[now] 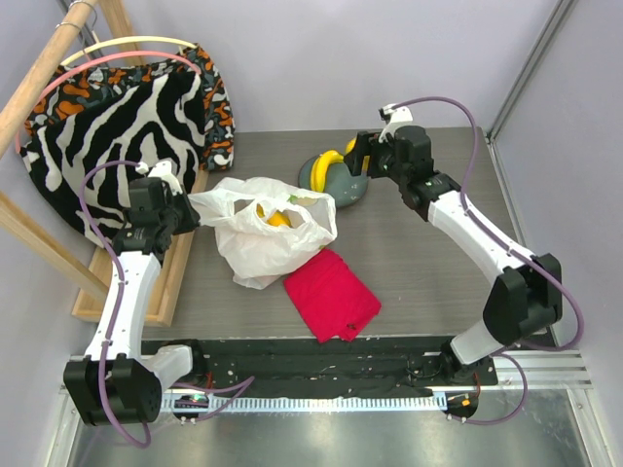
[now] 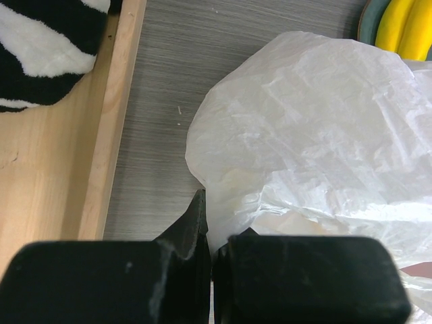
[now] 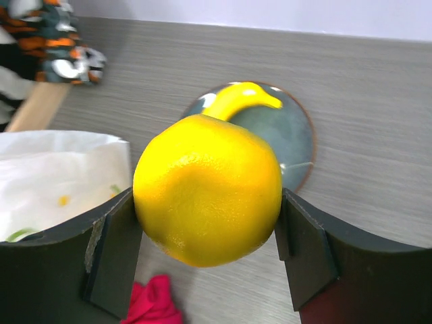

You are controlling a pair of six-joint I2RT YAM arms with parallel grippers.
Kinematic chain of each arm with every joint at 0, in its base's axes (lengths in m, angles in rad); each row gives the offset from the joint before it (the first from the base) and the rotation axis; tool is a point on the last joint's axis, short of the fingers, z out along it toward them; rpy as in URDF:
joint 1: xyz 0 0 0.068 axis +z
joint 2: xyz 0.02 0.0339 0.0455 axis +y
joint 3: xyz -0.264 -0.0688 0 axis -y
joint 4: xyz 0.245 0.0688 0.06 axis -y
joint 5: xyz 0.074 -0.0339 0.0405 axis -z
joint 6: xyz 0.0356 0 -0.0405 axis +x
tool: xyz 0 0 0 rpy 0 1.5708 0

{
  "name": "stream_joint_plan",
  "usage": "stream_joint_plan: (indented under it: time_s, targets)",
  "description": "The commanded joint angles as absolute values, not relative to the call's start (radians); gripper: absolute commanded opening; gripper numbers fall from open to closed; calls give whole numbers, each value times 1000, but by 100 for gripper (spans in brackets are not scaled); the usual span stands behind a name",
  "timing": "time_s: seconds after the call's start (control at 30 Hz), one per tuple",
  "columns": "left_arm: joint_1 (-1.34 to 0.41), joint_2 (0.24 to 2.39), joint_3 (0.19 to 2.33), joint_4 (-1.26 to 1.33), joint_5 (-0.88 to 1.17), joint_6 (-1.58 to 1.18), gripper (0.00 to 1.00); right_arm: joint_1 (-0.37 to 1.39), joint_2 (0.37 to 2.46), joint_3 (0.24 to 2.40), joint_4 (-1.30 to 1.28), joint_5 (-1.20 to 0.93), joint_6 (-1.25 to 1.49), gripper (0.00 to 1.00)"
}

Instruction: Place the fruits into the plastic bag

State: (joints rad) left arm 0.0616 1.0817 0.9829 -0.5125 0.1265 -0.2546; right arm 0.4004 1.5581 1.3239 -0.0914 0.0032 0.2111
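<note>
Left gripper [image 2: 212,233] clenched on plastic bag [image 2: 317,135] edge. Right gripper [image 3: 207,253] grasping round yellow fruit [image 3: 207,182] — over plate [image 3: 293,138], 2 o'clock of bag. Banana [image 3: 236,98] on plate.

Grey worktop [image 1: 419,263], loaded.
Plastic bag [image 1: 255,248] in the middle; red cloth [image 1: 331,294] touching its near side, plate [image 1: 352,187] behind it, wooden frame [image 1: 177,272] to its left.

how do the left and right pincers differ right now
The left pincer is shut tight, pinching the edge of the plastic bag; the right pincer stands wide around a round yellow fruit. The left pincer is at the bag's left side; the right pincer is by the plate, which holds a banana. Both grip something.
</note>
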Motion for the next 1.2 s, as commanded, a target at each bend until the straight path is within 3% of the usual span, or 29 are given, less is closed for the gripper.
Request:
stream_joint_plan:
  time_s: [0.0, 0.4, 1.17]
  targets:
    - [66, 1075, 1000, -476, 144, -261, 0, 420, 1448, 1293, 25, -155, 178, 39]
    - [64, 1078, 999, -472, 144, -265, 0, 486, 1374, 1279, 9, -351, 129, 39]
    - [66, 1080, 999, -474, 140, -262, 0, 663, 1445, 1358, -158, -270, 15, 39]
